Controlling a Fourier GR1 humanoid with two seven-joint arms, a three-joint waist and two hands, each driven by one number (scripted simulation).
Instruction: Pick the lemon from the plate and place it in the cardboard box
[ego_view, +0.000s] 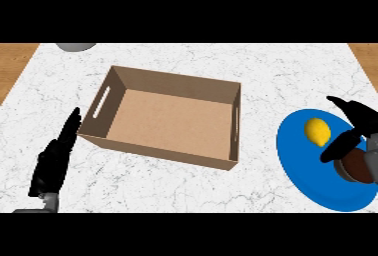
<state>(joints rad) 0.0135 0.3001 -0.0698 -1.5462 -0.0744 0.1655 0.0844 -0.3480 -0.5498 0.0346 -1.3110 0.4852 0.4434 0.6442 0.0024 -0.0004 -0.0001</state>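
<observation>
Fingers spread, the right hand (353, 131) is held at the lemon's (318, 131) three o'clock, poised for grasping.

- the open brown cardboard box (164, 117) sits mid-counter on the white marble counter top (221, 187).
- right of the box, well apart, lies the round blue plate (310, 185).
- the yellow lemon (318, 131) rests on the plate's far part.
- the black right hand (353, 131) is just right of the lemon.
- left of the box, the black left hand (55, 157).
- behind the box, at the far edge, a grey rounded object (76, 46).
</observation>
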